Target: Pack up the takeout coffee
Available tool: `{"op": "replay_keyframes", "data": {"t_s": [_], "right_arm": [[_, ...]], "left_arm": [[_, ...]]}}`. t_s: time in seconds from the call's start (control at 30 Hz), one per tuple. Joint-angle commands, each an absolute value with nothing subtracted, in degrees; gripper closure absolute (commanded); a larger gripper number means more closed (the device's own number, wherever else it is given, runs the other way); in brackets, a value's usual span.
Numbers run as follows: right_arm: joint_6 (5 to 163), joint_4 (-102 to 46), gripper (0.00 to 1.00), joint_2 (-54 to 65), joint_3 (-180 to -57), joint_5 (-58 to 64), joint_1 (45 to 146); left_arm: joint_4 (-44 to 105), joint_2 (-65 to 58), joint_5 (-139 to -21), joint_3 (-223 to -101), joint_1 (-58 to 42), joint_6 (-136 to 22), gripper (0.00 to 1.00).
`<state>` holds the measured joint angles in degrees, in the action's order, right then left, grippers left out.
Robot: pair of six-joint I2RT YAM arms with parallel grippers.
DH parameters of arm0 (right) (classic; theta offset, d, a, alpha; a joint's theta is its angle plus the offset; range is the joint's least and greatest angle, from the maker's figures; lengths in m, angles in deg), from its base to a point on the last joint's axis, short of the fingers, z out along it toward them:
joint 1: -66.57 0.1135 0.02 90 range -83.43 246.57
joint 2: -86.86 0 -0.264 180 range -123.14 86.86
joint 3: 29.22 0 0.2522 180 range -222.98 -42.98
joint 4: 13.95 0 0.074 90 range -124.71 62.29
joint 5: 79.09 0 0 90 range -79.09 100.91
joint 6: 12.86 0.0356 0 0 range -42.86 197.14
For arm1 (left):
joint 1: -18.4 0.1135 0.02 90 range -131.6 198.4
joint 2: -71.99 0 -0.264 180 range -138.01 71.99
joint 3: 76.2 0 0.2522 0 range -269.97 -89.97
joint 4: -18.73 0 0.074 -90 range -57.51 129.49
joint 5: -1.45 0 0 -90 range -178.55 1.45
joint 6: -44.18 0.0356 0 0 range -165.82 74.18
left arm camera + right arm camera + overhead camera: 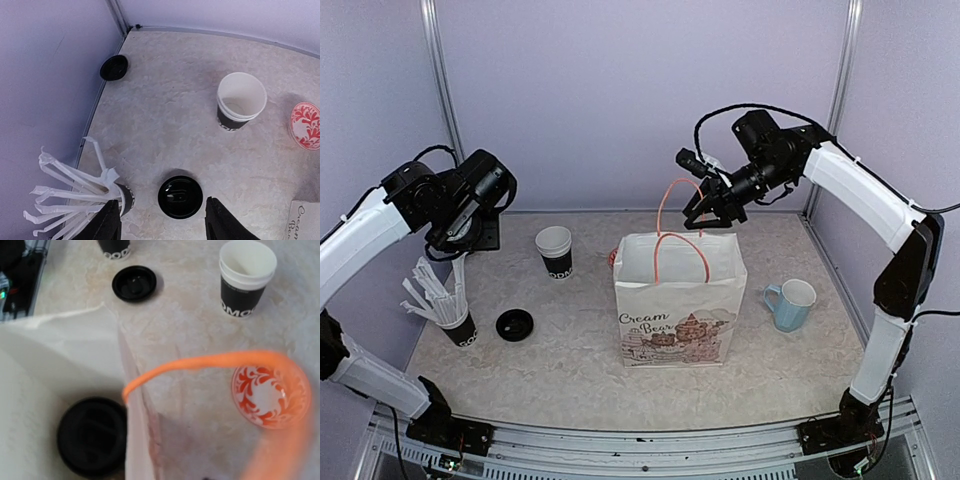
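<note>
One takeout coffee cup with its black lid (92, 440) stands inside the white paper bag (680, 300). A second black cup (555, 250) stands open on the table to the left of the bag, without a lid; it also shows in the left wrist view (241, 100) and the right wrist view (246, 277). A loose black lid (514, 324) lies in front of it. My left gripper (165, 220) is open and empty, high above that lid (180, 196). My right gripper (710, 212) hovers over the bag's back edge beside the orange handle (672, 190); its jaws look spread.
A black cup full of white straws (450, 315) stands at the left. A light-blue mug (792, 303) stands right of the bag. A red-patterned dish (305, 125) lies behind the bag. Another black disc (114, 67) lies by the back-left wall.
</note>
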<state>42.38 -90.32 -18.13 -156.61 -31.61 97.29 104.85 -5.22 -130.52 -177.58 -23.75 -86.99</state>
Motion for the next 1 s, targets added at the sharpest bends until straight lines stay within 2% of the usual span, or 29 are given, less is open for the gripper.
{"op": "replay_keyframes", "data": {"t_s": [0.0, 0.13, 0.33, 0.53, 0.8, 0.9, 0.97], "right_arm": [[41.7, -90.8, 0.54, -15.1, -156.2, -33.3, 97.0], [40.3, -92.3, 0.47, -14.1, -156.2, -33.4, 97.0], [40.7, -91.8, 0.45, -11.8, -154.9, -32.2, 96.9], [40.8, -90.6, 0.44, -10.4, -152.4, -31.7, 96.9], [40.8, -90.5, 0.44, -10.7, -151.9, -31.6, 96.9], [40.7, -90.4, 0.44, -11.2, -151.8, -31.6, 96.9], [40.8, -90.4, 0.45, -11.5, -151.9, -31.7, 96.9]], "left_arm": [[110.7, -1.3, -129.3, -172.8, -19.2, -93.1, 0.44], [110.7, 0.7, -129.0, -170.5, -16.9, -93.3, 0.45], [110.7, 2.5, -129.2, -169.5, -15.1, -92.2, 0.47], [108.3, 2.5, -129.8, -167.6, -11.7, -88.8, 0.62], [103.5, 2.6, -127.3, -164.3, -9.1, -85.3, 0.65], [102.5, 2.6, -127.1, -164.0, -8.6, -84.5, 0.72], [101.9, 2.6, -127.4, -163.8, -8.5, -84.0, 0.74]]}}
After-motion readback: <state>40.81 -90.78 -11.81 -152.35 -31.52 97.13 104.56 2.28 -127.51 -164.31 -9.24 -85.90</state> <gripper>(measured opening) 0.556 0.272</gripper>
